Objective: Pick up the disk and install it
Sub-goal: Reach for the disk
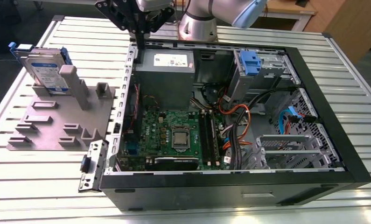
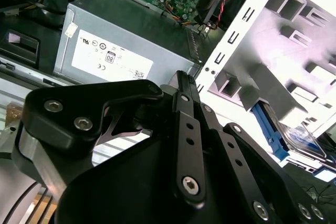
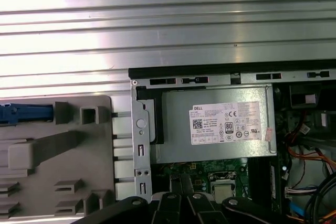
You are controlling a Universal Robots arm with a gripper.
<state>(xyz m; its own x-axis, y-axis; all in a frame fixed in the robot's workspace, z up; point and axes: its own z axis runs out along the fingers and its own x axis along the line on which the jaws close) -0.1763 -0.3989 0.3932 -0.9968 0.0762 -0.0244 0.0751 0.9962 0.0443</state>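
Where the exterior view takes in the whole bench, we see the gripper (image 1: pixel 139 37) poised over a far corner of the open computer case (image 1: pixel 204 193), just above the power supply (image 1: pixel 166 70). The disk (image 1: pixel 45 70) is well apart from it, toward the exterior view's left. It stands on edge in a grey fixture plate (image 1: pixel 48 133) on the slatted metal table (image 1: pixel 334 51).

The second wrist view adds what the exterior view leaves unclear: the two black fingers (image 2: pixel 189 129) lie together at their tips, with nothing clamped between them. In that view the disk (image 2: pixel 302 141) appears beyond the fixture, its blue carrier (image 2: pixel 268 129) turned toward the camera. The first wrist view looks straight down, so there the disk presents its thin blue upper edge (image 3: pixel 26 114) beside the fixture's raised blocks.

Around the work we note the motherboard (image 1: pixel 172 130) on the case floor and a small blue latch (image 1: pixel 250 63) at the drive bay. The case's perforated metal side wall (image 1: pixel 132 74) stands between gripper and disk, and a grey post (image 1: pixel 69 77) of the fixture covers part of the label.

The disk's broad labelled face turns toward the exterior camera, and its thin edges face up and down. Its long axis seems to rise from the plate with a slight lean — we cannot tell this with certainty.
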